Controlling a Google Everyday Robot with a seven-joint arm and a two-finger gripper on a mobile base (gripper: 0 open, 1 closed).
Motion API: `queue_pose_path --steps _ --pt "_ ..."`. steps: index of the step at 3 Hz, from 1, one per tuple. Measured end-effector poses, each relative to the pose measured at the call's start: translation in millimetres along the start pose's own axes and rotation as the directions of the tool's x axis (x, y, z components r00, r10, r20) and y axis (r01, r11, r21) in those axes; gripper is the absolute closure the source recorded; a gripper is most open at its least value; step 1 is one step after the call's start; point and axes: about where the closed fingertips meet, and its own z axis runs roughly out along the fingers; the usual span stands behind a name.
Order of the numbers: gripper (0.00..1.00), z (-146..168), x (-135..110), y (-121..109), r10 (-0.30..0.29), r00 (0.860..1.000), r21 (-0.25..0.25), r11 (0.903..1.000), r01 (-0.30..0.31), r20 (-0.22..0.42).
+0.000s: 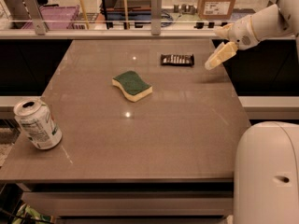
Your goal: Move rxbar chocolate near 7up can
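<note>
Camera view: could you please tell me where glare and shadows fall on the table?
Camera view: warm, even light; two small glare spots on the table, one beyond the sponge, one nearer than it; the gripper, right of the rxbar chocolate, casts a faint shadow beneath.

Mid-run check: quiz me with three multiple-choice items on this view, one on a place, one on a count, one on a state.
1. Where on the table does the 7up can sit?
A. near left corner
B. far right edge
C. centre

2. How many objects rest on the table?
A. two
B. three
C. five

3. The rxbar chocolate is:
A. gripped and lifted
B. lying flat, untouched
C. stacked on another object

Answers:
1 A: the can is at the near left corner.
2 B: can, sponge and bar.
3 B: the bar lies flat at the far side, while the end effector hovers by the far right edge, just right of it and apart.
</note>
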Motion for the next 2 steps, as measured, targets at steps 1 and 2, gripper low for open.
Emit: queue_pose_path --steps 1,2 --pt "0.00 10.9 -0.5 1.5 -0.001 1.000 -0.021 0.9998 0.001 -0.002" --pt "0.00 19.0 0.5 3.1 -0.002 1.000 -0.036 0.9993 0.001 -0.014"
